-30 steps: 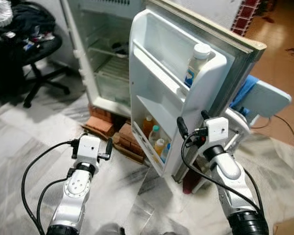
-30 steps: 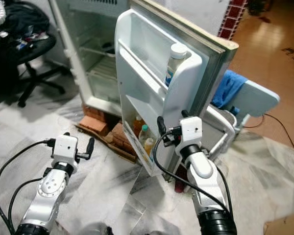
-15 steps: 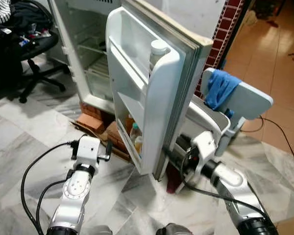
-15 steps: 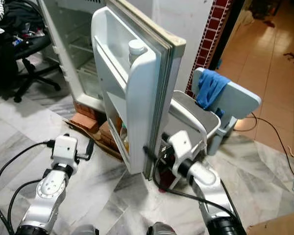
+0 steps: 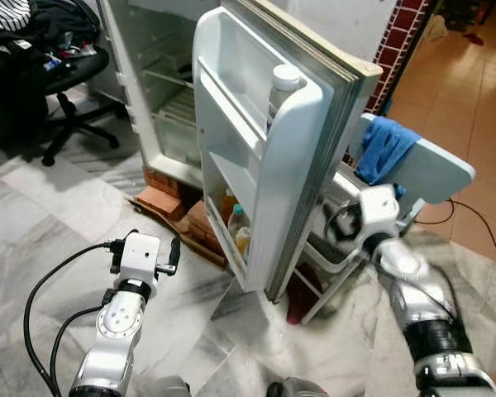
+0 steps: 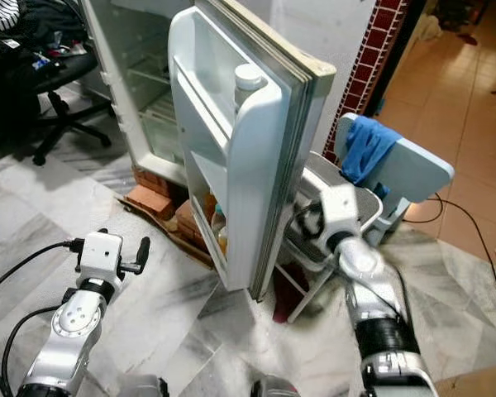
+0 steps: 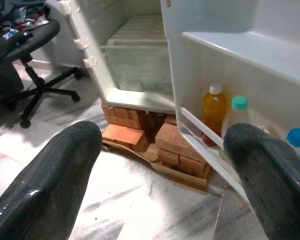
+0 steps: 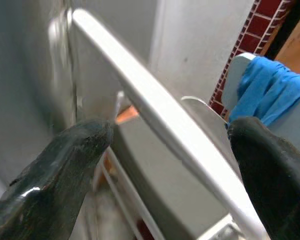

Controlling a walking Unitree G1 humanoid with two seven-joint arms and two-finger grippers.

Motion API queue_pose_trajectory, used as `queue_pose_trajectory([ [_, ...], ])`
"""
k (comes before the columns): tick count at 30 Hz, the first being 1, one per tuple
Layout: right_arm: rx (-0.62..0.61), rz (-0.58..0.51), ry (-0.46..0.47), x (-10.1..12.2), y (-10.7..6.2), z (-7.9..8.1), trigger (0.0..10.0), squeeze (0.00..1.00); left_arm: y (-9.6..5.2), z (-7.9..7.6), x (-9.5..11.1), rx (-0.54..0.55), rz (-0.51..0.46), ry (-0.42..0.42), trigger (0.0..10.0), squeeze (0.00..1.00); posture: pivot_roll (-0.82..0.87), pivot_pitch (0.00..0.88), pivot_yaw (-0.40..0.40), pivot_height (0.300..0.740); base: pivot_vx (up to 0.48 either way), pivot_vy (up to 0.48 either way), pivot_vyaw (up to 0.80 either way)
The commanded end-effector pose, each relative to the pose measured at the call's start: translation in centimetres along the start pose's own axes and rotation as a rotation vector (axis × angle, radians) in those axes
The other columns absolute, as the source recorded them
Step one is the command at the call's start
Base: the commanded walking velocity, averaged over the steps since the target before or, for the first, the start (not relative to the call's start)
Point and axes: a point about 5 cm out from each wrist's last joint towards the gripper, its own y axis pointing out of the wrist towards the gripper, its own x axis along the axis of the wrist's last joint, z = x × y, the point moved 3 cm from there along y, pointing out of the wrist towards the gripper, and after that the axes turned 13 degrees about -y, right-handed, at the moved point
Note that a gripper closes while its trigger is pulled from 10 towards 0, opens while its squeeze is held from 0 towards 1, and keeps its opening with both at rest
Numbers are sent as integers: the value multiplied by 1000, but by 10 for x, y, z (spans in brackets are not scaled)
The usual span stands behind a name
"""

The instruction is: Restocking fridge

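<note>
Since 0.5 s ago the right gripper [image 8: 165,150] has moved from the fridge door [image 5: 293,165] edge to behind its outer face, fingers wide, holding nothing. Left gripper [image 7: 160,165] has moved level over the floor [image 5: 33,223], fingers wide. Door stands open: white bottle [image 5: 283,91] on its upper shelf, orange bottle [image 7: 213,110] and capped ones on its bottom shelf

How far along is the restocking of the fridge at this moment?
Bottles stand in the lower rack of the open fridge door, and a white bottle in the upper rack. The right gripper, open, is behind the door, beside the chair. The left gripper is open, holding nothing. Closing the door probably remains.
</note>
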Motion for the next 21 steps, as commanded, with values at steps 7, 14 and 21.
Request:
queue_pose_trajectory([
  [7,715,-395,418,77,-49,90,10000,0,-2,0,2,-13,3,6,10000,0,71,74,-21,740,0,0,0],
  [14,608,-231,283,31,-40,95,10000,0,-2,-2,3,-21,1,-1,10000,0,70,76,-17,740,0,0,0],
  [21,233,-161,226,15,-28,52,10000,0,-3,-1,7,-7,-8,-32,10000,0,66,78,-14,740,0,0,0],
])
